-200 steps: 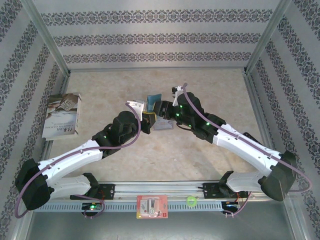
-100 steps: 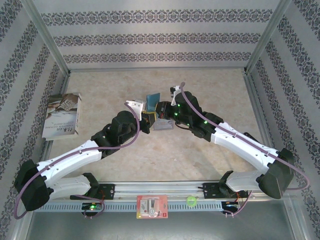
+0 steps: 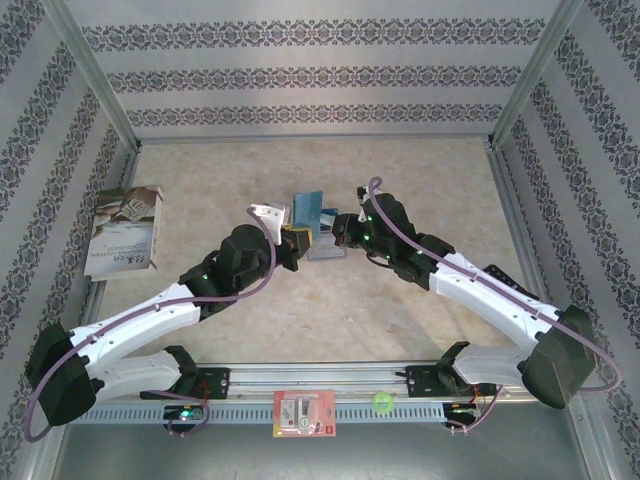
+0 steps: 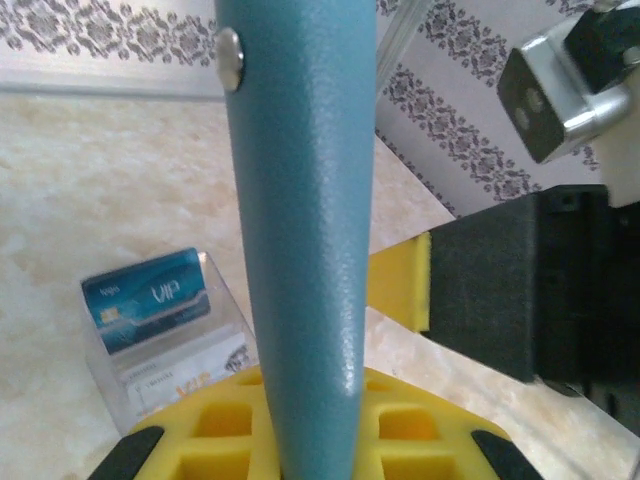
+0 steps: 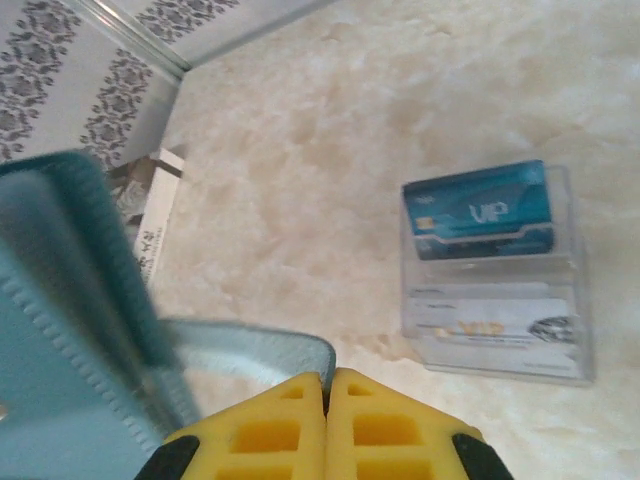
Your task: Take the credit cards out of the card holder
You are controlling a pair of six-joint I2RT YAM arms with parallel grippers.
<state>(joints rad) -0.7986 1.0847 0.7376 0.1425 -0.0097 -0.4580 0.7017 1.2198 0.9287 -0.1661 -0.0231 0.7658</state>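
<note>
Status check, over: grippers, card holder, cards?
Left gripper shut on card holder. Right gripper shut beside holder, grip unclear. Blue card inside clear pocket on table. Book off left, not obstructing.

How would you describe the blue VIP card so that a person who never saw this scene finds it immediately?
Look at the pale marbled table, just beside the teal card holder. There a clear plastic sleeve with two pockets stands, and the blue card is in one pocket. Unlike the white card in the other pocket, it is teal-blue with white letters VIP.
</note>
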